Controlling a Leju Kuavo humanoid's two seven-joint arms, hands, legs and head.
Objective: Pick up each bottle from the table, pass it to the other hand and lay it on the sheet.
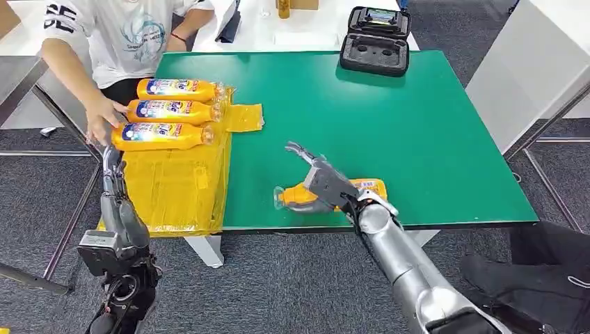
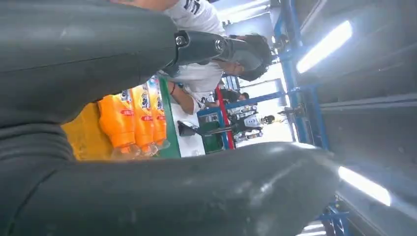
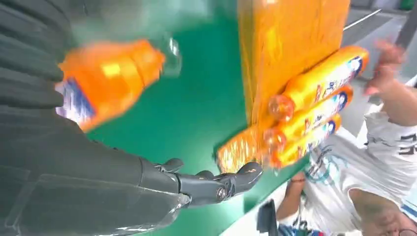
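Three orange bottles lie side by side on the far part of the yellow sheet, caps toward the table's middle. A fourth orange bottle lies on the green table near its front edge. My right hand is over it, fingers stretched out and not curled around it; the bottle looks blurred in the right wrist view. My left hand is raised beside the sheet's left edge, fingers apart, holding nothing.
A person in a white shirt sits at the table's far left corner, one hand on the base of the nearest sheet bottle, close to my left hand. An open black case stands at the table's back edge.
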